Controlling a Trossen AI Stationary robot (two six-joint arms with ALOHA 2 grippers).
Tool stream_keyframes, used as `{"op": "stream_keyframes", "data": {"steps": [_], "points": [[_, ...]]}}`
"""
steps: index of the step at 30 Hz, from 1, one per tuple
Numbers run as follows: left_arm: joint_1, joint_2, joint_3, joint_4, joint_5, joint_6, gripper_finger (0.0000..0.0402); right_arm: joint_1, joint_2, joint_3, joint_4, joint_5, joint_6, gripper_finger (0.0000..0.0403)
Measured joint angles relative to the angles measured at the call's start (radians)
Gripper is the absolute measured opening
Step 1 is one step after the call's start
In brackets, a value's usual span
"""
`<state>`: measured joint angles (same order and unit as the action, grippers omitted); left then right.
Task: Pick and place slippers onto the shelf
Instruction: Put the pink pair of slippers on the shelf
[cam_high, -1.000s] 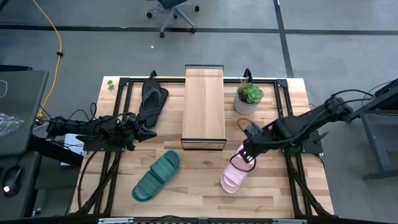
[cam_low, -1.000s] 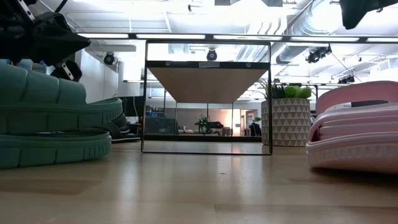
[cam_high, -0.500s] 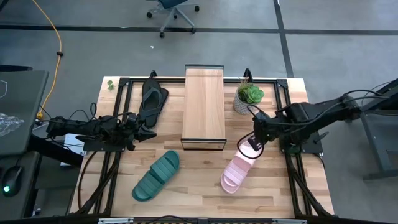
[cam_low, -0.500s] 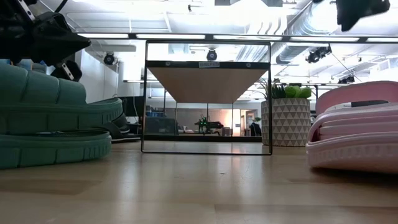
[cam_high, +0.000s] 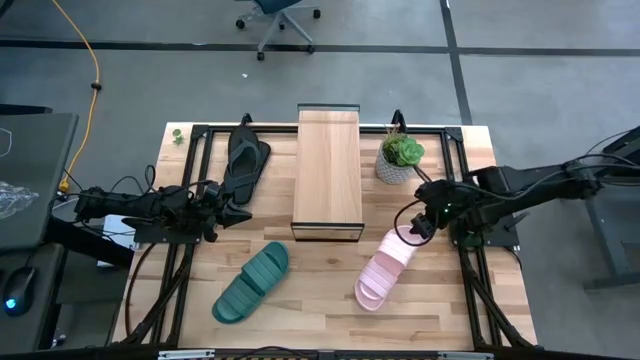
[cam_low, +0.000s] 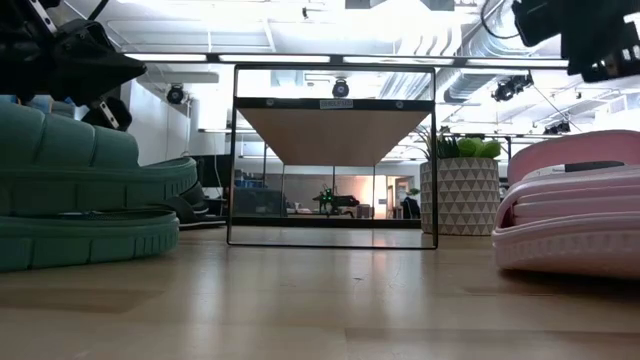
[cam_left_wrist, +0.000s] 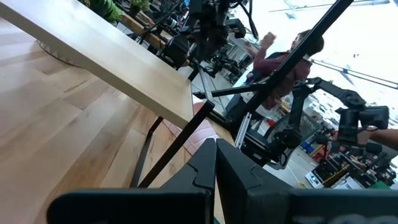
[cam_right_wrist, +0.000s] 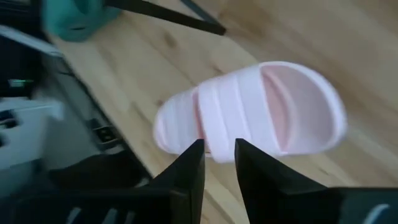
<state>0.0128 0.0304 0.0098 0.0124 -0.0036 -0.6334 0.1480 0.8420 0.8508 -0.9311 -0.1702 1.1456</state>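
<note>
The pale pink slide (cam_high: 383, 271) lies flat on its sole on the table's right half, and shows large in the right wrist view (cam_right_wrist: 249, 115) and in the low view (cam_low: 570, 200). My right gripper (cam_high: 418, 226) (cam_right_wrist: 217, 149) hovers open above and just right of its heel end, touching nothing. The teal-green slide (cam_high: 250, 283) lies near the table's front left. The black flip-flop (cam_high: 245, 160) lies by the far left. The shelf (cam_high: 328, 170) stands mid-table on its black frame. My left gripper (cam_high: 238, 213) (cam_left_wrist: 216, 146) waits shut at the left, near the flip-flop.
A potted plant (cam_high: 400, 157) in a white patterned pot stands right of the shelf, close to my right arm. The black table frame rails (cam_high: 455, 160) run along both sides. A person (cam_left_wrist: 292, 56) shows beyond the table in the left wrist view.
My right gripper has drawn back from over the pink slide's heel end, moving toward the table's right and far edges. The pink slide has stayed in place on the table.
</note>
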Motion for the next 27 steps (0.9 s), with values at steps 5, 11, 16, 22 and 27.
{"op": "stream_keyframes", "data": {"steps": [5,11,16,22,27], "points": [[0.0,0.0,0.0,0.0,0.0,-0.003,0.0001,-0.037,-0.08,-0.104,0.083,-0.055,0.005,0.0101],[0.0,0.0,0.0,0.0,0.0,-0.027,0.0001,-0.08,-0.102,-0.185,0.084,-0.112,-0.068,0.0135],[0.0,0.0,0.0,0.001,0.0,-0.029,0.0001,-0.129,-0.102,-0.238,0.098,-0.179,-0.13,0.0146],[0.0,0.0,0.0,0.001,-0.005,-0.03,0.0001,-0.186,-0.103,-0.289,0.145,-0.236,-0.182,0.0152],[0.0,0.0,0.0,0.001,-0.008,-0.044,0.0001,-0.214,-0.102,-0.342,0.235,-0.289,-0.186,0.0152]]}}
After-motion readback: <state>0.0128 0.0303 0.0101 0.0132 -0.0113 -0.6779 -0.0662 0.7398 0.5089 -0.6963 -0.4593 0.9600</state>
